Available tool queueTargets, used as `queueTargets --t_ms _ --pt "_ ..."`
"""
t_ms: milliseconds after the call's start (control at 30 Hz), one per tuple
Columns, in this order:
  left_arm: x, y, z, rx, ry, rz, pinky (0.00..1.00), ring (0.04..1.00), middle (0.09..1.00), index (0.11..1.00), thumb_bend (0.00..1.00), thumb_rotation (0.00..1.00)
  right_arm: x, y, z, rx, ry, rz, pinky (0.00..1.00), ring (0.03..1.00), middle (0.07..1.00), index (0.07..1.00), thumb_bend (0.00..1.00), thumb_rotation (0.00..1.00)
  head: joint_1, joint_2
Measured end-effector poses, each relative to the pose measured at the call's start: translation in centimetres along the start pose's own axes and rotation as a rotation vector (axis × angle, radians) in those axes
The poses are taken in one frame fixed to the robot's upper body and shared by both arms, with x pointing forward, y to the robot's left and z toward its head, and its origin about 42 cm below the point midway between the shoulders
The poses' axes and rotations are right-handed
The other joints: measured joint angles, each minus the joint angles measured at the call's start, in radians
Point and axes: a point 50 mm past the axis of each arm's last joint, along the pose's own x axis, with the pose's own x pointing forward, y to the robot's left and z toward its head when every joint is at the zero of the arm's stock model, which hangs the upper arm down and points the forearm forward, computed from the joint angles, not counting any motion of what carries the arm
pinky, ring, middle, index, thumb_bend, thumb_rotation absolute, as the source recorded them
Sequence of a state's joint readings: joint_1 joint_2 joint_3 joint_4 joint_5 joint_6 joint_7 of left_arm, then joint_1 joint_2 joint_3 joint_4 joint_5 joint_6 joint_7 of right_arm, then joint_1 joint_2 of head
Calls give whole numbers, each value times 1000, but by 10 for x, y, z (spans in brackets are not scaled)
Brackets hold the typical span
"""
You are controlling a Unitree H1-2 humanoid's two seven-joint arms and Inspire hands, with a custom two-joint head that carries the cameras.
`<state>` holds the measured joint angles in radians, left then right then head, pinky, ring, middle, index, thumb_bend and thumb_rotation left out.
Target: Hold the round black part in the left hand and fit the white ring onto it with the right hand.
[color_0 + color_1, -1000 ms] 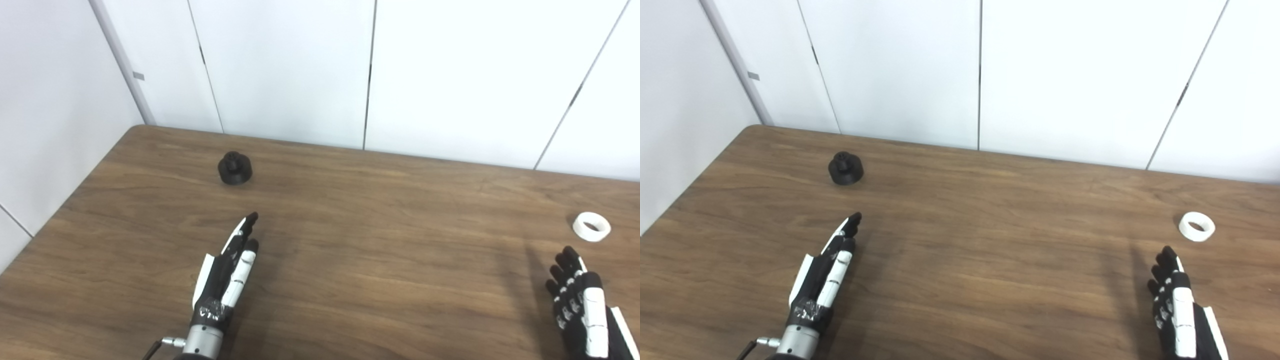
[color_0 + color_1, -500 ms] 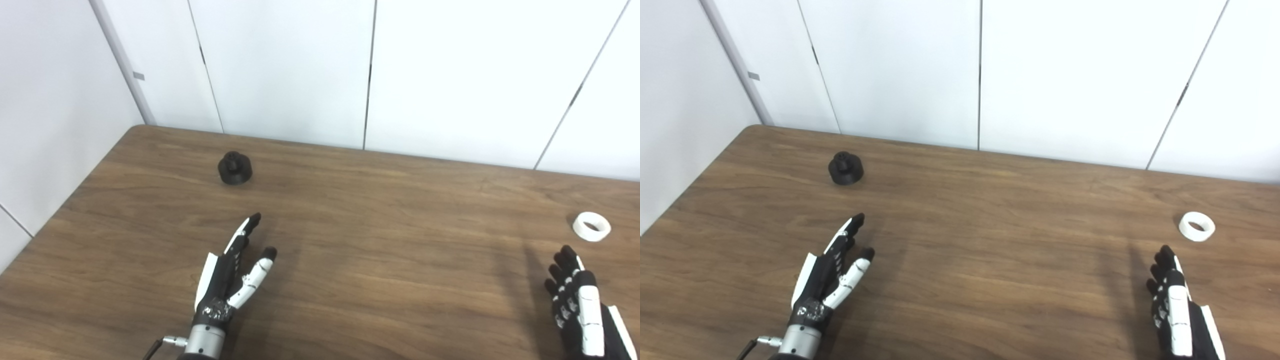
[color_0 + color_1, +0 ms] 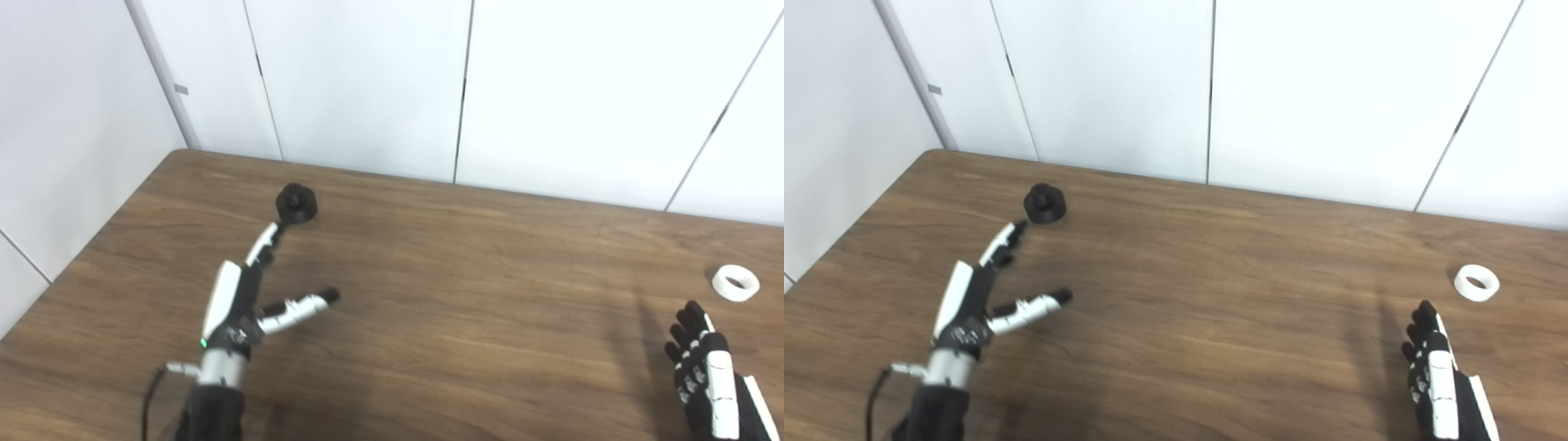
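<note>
Reaching toward the worktop's (image 3: 465, 318) far-left corner, the left hand (image 3: 236, 306) neared the round black part (image 3: 296, 204), fingers (image 3: 263, 245) spread, while the right hand (image 3: 707, 373) waited empty, fingers straight, near the white ring (image 3: 735, 283).

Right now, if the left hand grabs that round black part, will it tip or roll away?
Probably not. The round black part sits flat on the table on a wide base with a narrower knob on top, so it likely stays upright. It looks rigid. The left hand, open, could nudge it into sliding.

Left hand (image 3: 242, 306): fingers extended, thumb splayed wide, holding nothing. Right hand (image 3: 707, 373): near right edge, fingers straight, holding nothing.
</note>
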<state>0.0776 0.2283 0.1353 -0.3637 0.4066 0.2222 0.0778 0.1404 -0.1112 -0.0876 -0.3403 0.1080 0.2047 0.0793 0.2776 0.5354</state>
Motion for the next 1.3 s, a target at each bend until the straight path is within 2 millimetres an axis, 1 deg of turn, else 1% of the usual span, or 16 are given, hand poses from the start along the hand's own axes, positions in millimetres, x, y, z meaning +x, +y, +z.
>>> queueTargets --t_ms 133,400,600,700,967,1033,1133,1300 --pt "18 13 0 96 -14 27 1000 1000 990 940 1000 415 0 1 0 3 0 6 1000 1000 1000 1000 277 1000 0 -2" --pt "55 18 -30 192 79 33 1000 1000 976 921 992 417 0 2 0 14 -1 19 1000 1000 1000 1000 297 1000 0 -6" --pt "90 24 -40 249 107 41 1000 1000 970 906 999 422 0 3 0 15 -1 22 1000 1000 1000 1000 300 1000 0 -5" --pt "103 20 -41 262 116 33 1000 1000 963 892 1000 420 0 3 0 15 0 22 1000 1000 1000 1000 294 1000 0 -5" --pt "122 6 -50 304 150 1 1000 1000 965 856 1000 417 0 3 -1 16 0 23 1000 1000 1000 1000 280 1000 -3 -2" --pt "130 3 -51 315 162 -11 1000 1000 970 856 1000 433 0 3 -1 16 0 23 1000 1000 1000 1000 282 1000 -5 -2" --pt "141 -4 -49 341 162 -33 1000 1000 974 855 1000 463 -1 3 -1 17 1 23 1000 1000 1000 1000 286 1000 -6 -2" --pt "157 -15 -44 367 156 -60 1000 1000 974 856 1000 451 -1 4 -1 6 2 21 1000 1000 1000 1000 298 1000 -12 -2"
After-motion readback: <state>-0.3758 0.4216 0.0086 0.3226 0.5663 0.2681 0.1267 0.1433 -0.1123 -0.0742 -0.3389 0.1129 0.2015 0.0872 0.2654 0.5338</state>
